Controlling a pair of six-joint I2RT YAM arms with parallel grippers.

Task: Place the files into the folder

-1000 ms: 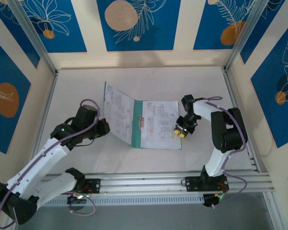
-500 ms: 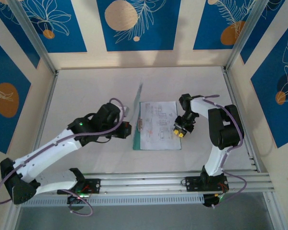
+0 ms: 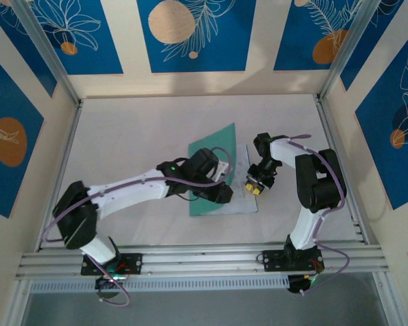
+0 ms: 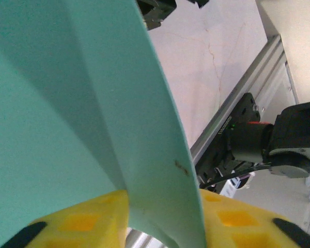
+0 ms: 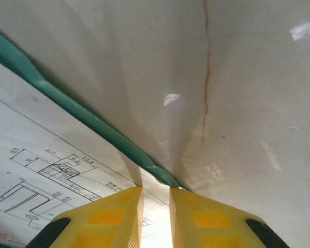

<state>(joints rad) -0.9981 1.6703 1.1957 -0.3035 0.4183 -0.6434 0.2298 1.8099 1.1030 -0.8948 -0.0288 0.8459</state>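
- Left gripper (image 4: 164,227): jaws part-open, the cover (image 3: 216,146) running loose between its fingers – seemingly no longer pinched.
- Right gripper (image 5: 155,217): nearly closed, apparently nipping the folder's (image 5: 93,126) right edge. The files (image 5: 41,170) lie just left of its fingers.
- The cover hangs tilted over the files, not yet flat.
- Risk: let go at this tilt, the cover could spring back open, since nothing presses it down.
- Risk: it could also drop onto the right gripper, which would then drag files out when it withdraws.
- Change: half a second earlier the cover stood almost upright on the spine, with the left gripper left of it. Now it has swung across the files – the right gripper has barely moved.
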